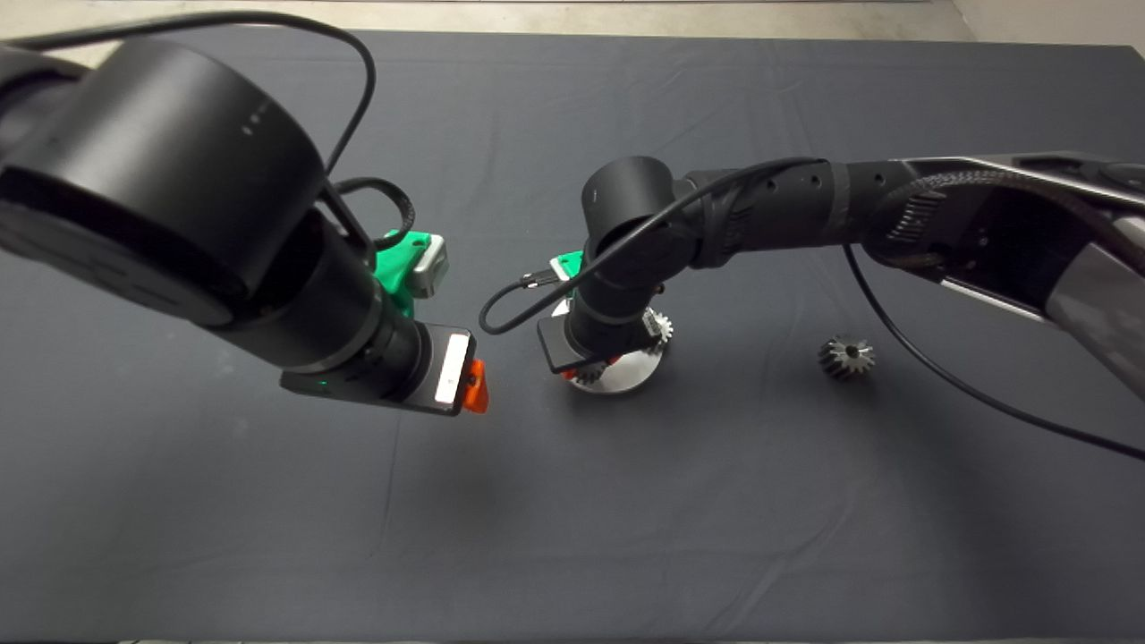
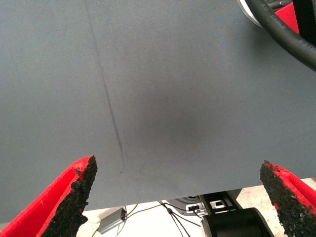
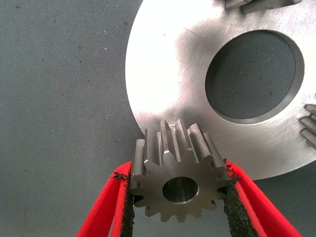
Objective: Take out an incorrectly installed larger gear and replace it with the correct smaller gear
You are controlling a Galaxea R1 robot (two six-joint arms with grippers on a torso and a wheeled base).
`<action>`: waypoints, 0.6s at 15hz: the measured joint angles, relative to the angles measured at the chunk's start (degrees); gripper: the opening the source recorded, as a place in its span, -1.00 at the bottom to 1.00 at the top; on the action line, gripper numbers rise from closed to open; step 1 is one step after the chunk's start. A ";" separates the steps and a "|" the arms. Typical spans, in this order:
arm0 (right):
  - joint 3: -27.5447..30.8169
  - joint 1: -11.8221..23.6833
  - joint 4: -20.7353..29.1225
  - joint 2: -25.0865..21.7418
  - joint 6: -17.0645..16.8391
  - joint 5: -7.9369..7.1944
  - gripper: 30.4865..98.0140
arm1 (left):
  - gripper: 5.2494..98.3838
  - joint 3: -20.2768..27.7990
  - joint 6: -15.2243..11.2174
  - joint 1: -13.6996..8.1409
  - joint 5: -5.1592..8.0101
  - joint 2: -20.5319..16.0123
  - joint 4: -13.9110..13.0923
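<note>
The right gripper [image 3: 180, 197] pinches the smaller gear [image 3: 178, 180], a silvery-grey steel toothed wheel with a round centre hole, between its two black pads. The gear hangs over the rim of a round, bright steel plate [image 3: 168, 79] with a large circular opening; teeth of other gears show at the plate's edges. In the head view this plate [image 1: 626, 371] lies on the middle of the dark grey cloth mat [image 1: 572, 537], under the right arm's wrist. To its right, well apart, the larger gear [image 1: 846, 356], dark grey steel with tapered sides, rests alone on the mat. The left gripper [image 2: 177, 197] hovers left of the plate with its fingers spread wide over bare, faintly creased cloth. Beyond the mat's far edge runs a pale floor [image 1: 537, 13].
</note>
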 measured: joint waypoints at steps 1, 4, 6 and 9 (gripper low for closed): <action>-0.06 0.00 0.00 0.01 -0.02 0.00 -0.73 | 0.69 0.00 0.00 0.00 0.00 0.00 -0.02; -0.24 0.00 0.00 0.17 -0.02 -0.13 -0.68 | 0.69 0.00 0.00 0.00 0.00 0.02 0.00; -0.34 0.00 0.01 0.17 -0.02 -0.13 -0.66 | 0.69 0.00 0.00 0.00 0.00 0.02 0.00; -0.85 -0.48 0.00 0.21 -0.06 0.13 -0.59 | 0.69 0.00 0.00 0.00 0.00 0.05 0.00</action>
